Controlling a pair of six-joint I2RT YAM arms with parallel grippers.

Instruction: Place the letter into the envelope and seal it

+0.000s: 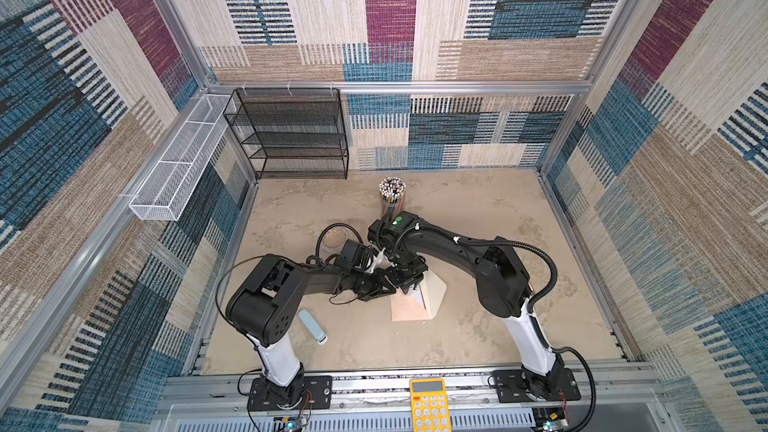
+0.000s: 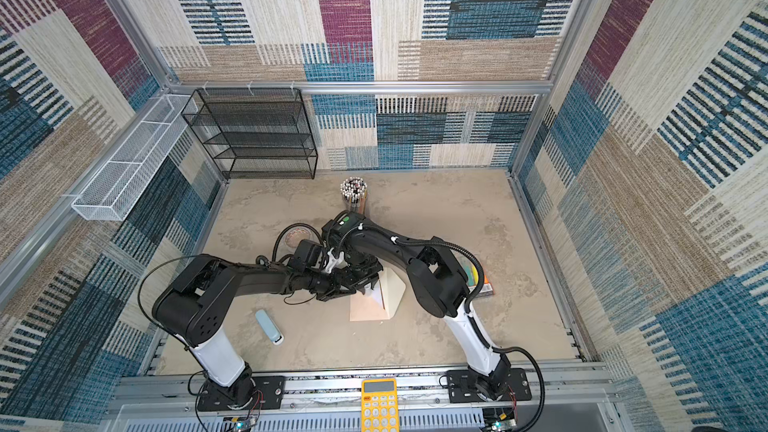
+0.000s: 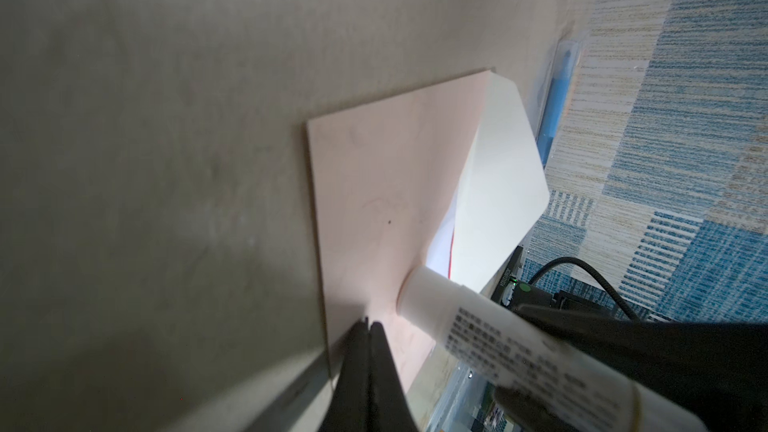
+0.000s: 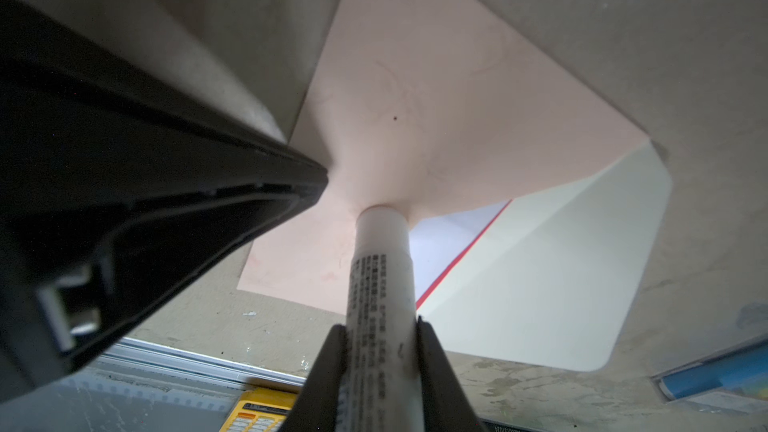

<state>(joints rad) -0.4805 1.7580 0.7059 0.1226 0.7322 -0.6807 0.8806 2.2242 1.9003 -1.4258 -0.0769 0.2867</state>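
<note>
Reading from left to right in both top views: a white wire basket hangs on the left wall, and a black mesh shelf stands in the back corner. On the worktop lie a pale blue oblong item and, farther back, a roll of tape partly hidden by the left arm. The left claw is fully closed with nothing between its fingers. In the left wrist view its paired fingertips rest on the envelope near its left edge. The envelope lies flat at mid-worktop, with its cream flap open and raised toward the right. The letter sits inside the envelope, and only a white strip with a red edge shows at the mouth, beneath the flap. The right claw is narrowly parted and clamps a white glue stick, whose end touches the envelope's peach face just beside the mouth. Behind the claws stands a cup of pencils. A yellow calculator lies on the front rail. A blue packet lies at the right, partly behind the right arm.
</note>
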